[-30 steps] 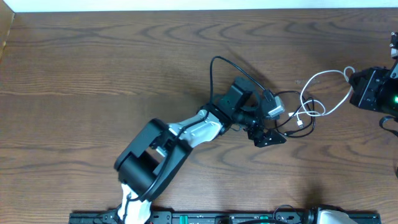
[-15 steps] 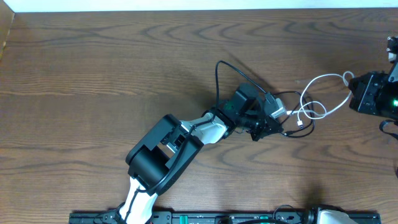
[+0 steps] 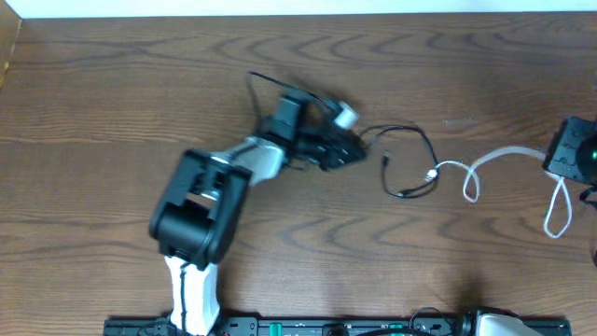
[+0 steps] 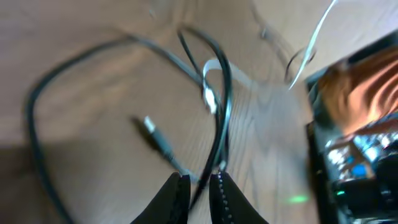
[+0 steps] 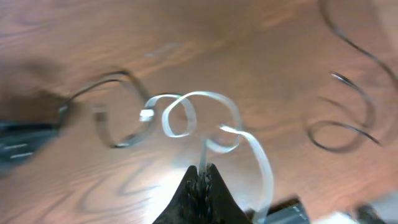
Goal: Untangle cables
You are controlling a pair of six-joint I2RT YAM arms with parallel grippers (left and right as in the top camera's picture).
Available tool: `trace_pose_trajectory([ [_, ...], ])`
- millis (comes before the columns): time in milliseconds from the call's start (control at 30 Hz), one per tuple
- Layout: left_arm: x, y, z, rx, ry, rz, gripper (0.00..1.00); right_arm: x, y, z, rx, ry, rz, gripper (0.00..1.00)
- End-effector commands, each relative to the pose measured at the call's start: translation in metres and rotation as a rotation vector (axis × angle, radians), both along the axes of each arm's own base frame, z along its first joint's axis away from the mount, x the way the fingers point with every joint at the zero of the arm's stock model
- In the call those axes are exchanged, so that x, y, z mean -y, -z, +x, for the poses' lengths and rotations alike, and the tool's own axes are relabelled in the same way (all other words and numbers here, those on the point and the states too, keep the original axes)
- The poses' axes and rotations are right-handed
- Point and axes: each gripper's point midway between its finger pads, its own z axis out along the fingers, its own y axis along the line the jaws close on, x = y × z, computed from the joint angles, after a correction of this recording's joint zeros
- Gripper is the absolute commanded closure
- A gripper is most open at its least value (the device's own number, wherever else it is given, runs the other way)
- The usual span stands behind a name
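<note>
In the overhead view the black cable (image 3: 399, 129) curls from my left gripper (image 3: 354, 147) rightward and down to a small plug. The white cable (image 3: 504, 154) runs from that area to my right gripper (image 3: 550, 159) at the table's right edge, with a loose loop hanging below. In the left wrist view my left gripper (image 4: 200, 182) is shut on the black cable (image 4: 224, 93), whose silver plug (image 4: 155, 134) lies on the wood. My right gripper (image 5: 202, 171) is shut on the white cable (image 5: 233, 115), which coils just ahead of it; the black cable (image 5: 121, 78) lies farther left.
The wooden table (image 3: 140, 93) ends at a pale back edge along the top. A box corner (image 3: 9, 47) shows at the upper left. A black rail (image 3: 326, 327) runs along the front edge. My left arm (image 3: 196, 215) lies across the middle left.
My left gripper closed on the black cable and swung up and left with it. My right gripper drew the white cable rightward. The tangled bundle has stretched out into a line.
</note>
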Motion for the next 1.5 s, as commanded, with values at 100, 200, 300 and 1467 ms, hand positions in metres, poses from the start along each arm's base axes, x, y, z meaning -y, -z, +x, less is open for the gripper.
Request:
trace_pose_trajectory([
  [100,-0.064,-0.058,0.024,-0.05,-0.051,-0.162,0.79,0.031,0.004,0.007,-0.043,0.176,-0.113,0.99],
  [200,-0.086,-0.065,0.037,-0.054,-0.112,-0.167,0.78,0.049,0.005,0.008,-0.058,0.275,-0.181,0.99],
  [300,-0.108,-0.073,0.045,-0.06,-0.159,-0.182,0.78,0.069,0.012,0.01,-0.106,0.358,-0.23,0.99],
  [1467,0.033,-0.023,-0.019,0.112,-0.012,0.107,0.25,0.073,0.044,0.024,-0.18,0.341,-0.018,0.99],
])
